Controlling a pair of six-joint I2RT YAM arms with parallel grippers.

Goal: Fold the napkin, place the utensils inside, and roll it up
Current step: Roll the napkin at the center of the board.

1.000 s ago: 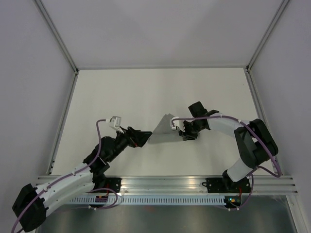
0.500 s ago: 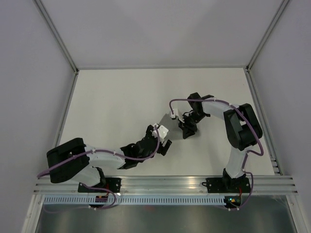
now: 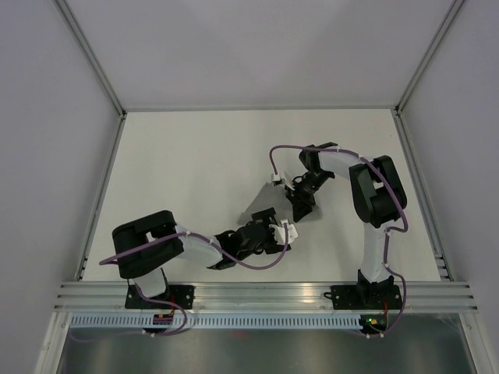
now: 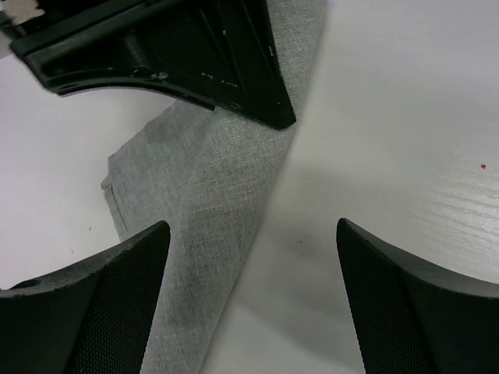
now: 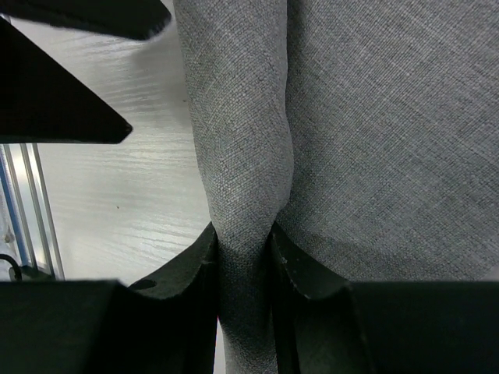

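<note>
The grey napkin (image 5: 374, 117) lies on the white table as a broad, mostly flat folded piece, with a raised fold running along it (image 4: 210, 187). In the top view a large grey part of the napkin (image 3: 262, 202) shows between the arms. My right gripper (image 5: 243, 234) is shut, pinching the napkin's fold between its fingers; it also shows in the top view (image 3: 300, 207). My left gripper (image 4: 251, 226) is open and empty, low over the napkin's edge and the bare table, just in front of the right gripper's fingers (image 4: 195, 54). The fork is out of view.
The white table (image 3: 195, 164) is ringed by a metal frame and pale walls. A metal rail (image 3: 265, 292) runs along the near edge with both arm bases. The two arms are close together at the table's middle.
My left arm has swung right and forward, from left of the napkin to just beside the right gripper. The right gripper has stayed in place, and the napkin is now partly covered.
</note>
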